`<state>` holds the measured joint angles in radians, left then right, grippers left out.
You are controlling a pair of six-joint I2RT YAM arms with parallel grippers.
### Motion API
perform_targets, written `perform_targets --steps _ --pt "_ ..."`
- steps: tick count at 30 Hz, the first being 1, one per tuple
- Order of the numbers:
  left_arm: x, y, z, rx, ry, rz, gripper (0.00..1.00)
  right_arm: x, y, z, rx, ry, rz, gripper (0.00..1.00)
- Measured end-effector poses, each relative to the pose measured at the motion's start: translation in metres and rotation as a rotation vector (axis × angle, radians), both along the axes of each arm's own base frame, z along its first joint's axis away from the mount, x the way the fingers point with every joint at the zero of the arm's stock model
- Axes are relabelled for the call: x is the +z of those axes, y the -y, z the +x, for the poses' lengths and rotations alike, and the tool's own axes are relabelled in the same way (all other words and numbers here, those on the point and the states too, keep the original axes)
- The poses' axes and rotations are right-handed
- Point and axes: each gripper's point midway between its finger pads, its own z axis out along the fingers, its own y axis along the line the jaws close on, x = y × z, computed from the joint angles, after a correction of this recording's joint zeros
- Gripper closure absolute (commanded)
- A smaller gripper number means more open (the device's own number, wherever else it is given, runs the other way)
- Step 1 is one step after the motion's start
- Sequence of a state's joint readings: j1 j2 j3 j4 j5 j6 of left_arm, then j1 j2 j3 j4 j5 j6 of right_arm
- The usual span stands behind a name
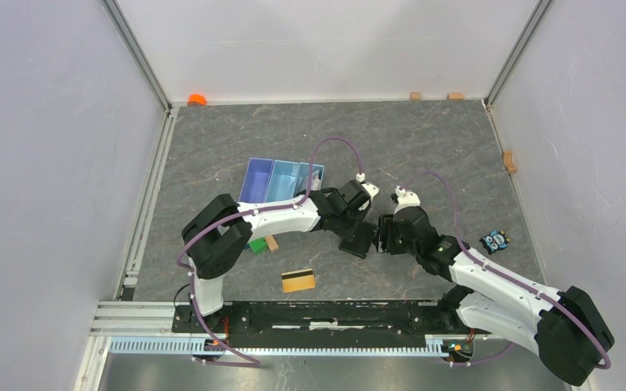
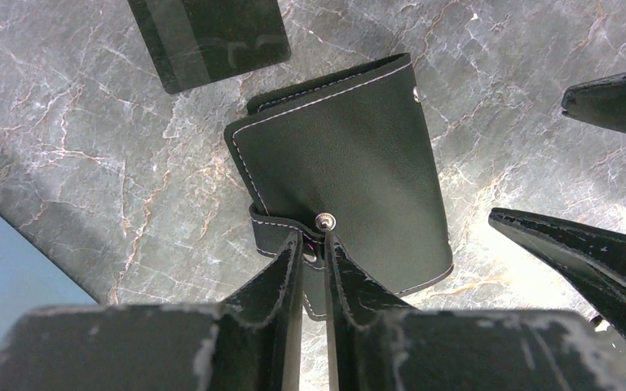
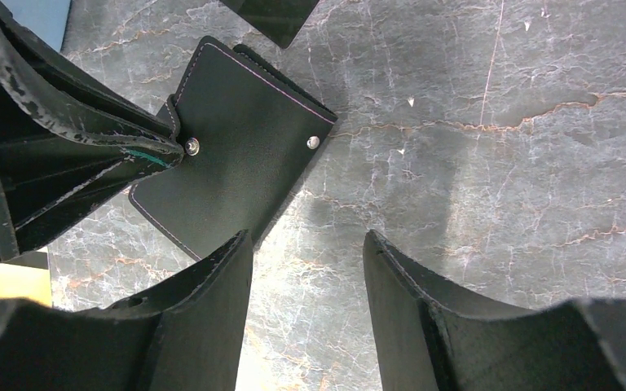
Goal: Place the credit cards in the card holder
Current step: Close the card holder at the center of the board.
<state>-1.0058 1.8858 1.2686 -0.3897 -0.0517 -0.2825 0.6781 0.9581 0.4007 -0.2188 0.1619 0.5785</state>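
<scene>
The black card holder (image 2: 350, 147) lies folded on the table, its snap (image 2: 324, 221) toward my left gripper. My left gripper (image 2: 314, 244) is shut on its snap tab. It also shows in the right wrist view (image 3: 236, 138) and the top view (image 1: 363, 247). My right gripper (image 3: 308, 244) is open and empty, just right of the holder, its fingers (image 2: 587, 252) on either side of bare table. A plain black card (image 2: 212, 37) lies just beyond the holder. A gold card with a dark stripe (image 1: 298, 280) lies near the front edge.
A light blue three-compartment tray (image 1: 281, 181) stands behind the left arm. A green brick (image 1: 256, 244) and a tan wooden block (image 1: 271, 243) sit under that arm. A small toy (image 1: 495, 240) lies at the right. Small blocks line the far and right walls.
</scene>
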Motion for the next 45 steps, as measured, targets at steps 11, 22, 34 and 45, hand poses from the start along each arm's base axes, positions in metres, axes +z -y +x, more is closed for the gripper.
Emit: perform_targets --steps 11,22,34,45 --pt "0.004 0.003 -0.006 0.007 -0.071 -0.061 0.98 0.0 0.0 0.0 0.002 -0.001 0.001 0.43" --pt "0.01 0.014 -0.007 0.007 -0.116 -0.136 0.98 -0.002 0.0 -0.001 0.003 -0.002 0.004 0.42" --pt "0.013 0.02 -0.006 0.021 -0.119 -0.169 0.98 -0.016 -0.001 -0.006 0.011 -0.023 0.013 0.44" --pt "0.009 0.01 -0.015 0.018 -0.15 -0.205 0.98 -0.019 -0.005 -0.01 0.025 -0.018 0.054 0.36"
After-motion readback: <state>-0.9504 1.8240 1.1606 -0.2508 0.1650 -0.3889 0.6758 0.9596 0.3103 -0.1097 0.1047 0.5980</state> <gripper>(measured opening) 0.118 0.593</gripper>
